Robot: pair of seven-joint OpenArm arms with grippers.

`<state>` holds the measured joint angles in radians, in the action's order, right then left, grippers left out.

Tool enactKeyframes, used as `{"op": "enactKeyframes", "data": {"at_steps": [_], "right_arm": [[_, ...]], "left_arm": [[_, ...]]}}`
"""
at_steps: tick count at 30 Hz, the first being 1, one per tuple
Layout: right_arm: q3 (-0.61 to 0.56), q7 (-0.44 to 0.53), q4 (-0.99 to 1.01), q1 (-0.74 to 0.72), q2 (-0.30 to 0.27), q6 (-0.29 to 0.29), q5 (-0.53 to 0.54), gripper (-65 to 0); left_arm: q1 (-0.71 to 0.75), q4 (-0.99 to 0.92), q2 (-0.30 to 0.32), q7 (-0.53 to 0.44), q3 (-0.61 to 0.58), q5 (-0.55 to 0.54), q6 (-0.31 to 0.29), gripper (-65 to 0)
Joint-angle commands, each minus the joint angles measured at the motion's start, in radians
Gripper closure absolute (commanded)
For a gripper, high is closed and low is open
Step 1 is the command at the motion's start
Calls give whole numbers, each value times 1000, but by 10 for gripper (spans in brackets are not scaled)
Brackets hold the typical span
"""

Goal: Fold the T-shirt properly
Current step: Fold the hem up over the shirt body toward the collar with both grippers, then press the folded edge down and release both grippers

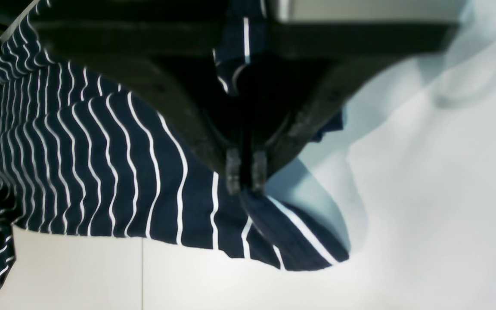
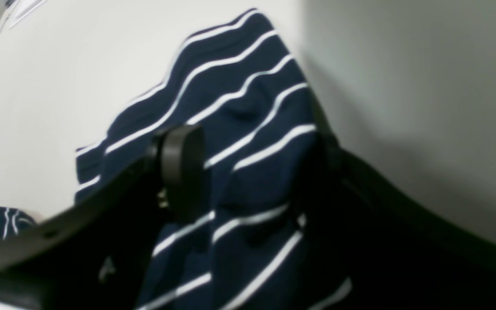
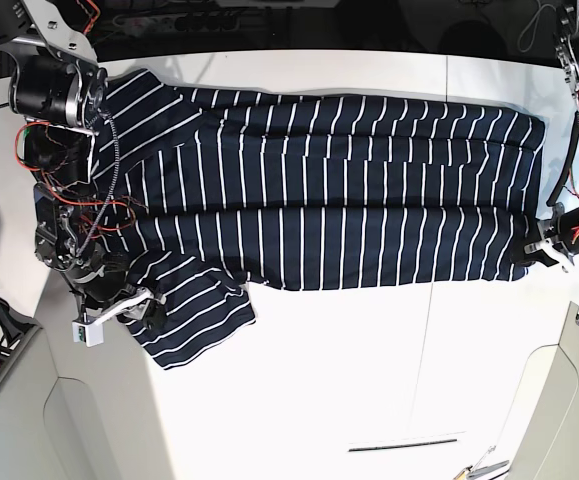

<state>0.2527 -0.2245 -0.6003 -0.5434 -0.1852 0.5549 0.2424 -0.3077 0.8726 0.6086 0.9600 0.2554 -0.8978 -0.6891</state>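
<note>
**One end pinched, shirt stretched between**

While my left gripper [image 1: 246, 174] pinches the hem corner, my right gripper [image 2: 248, 181] is still open at the sleeve end; the T-shirt [image 3: 329, 190] lies lengthwise on the table [image 3: 369, 380] between them, its long axis running arm to arm.

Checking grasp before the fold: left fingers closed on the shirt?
Yes, in the left wrist view the left gripper has its fingers pinched together on the shirt hem.

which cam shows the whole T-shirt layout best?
Base view: the T-shirt lies spread across the white table, both ends visible. Left wrist shows only a corner pinched in the left gripper; right wrist only blurred fabric between the right gripper fingers.
</note>
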Motion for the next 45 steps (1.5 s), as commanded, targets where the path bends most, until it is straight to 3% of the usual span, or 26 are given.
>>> {"op": "enactKeyframes", "data": {"at_steps": [1,3,8,9,15,18,26,31,36,45], "right_arm": [[-3,11,-14,-29,-7,9,7,-343],[-3,11,-14,-30,-8,9,7,-321],[-3,11,-21,-30,-14,10,7,-17],[-3,10,-27,-30,-14,11,7,0],[-2,-30,-114,-24,-18,29,-19,0],[-2,-108,-225,3,-17,29,-10,0],[14,-311,-640,180,-21,25,150,0],[42,-404,-846,305,-40,26,257,0],[80,-423,-968,409,-53,25,301,0],[118,-445,-1122,594,-52,26,362,0]], "left_arm": [[-21,18,17,-17,6,-17,-9,0],[-21,18,14,-17,6,-17,-9,0],[-22,18,15,-9,6,-18,-9,0],[-22,18,15,-8,6,-18,-9,0],[-24,31,32,-8,6,-27,-9,0],[-24,64,56,22,6,-31,-9,0],[-19,187,116,209,7,-161,-9,0],[58,315,138,219,7,-161,-9,0],[142,412,143,219,7,-161,-9,0],[219,427,145,219,16,-169,-9,0]]}}
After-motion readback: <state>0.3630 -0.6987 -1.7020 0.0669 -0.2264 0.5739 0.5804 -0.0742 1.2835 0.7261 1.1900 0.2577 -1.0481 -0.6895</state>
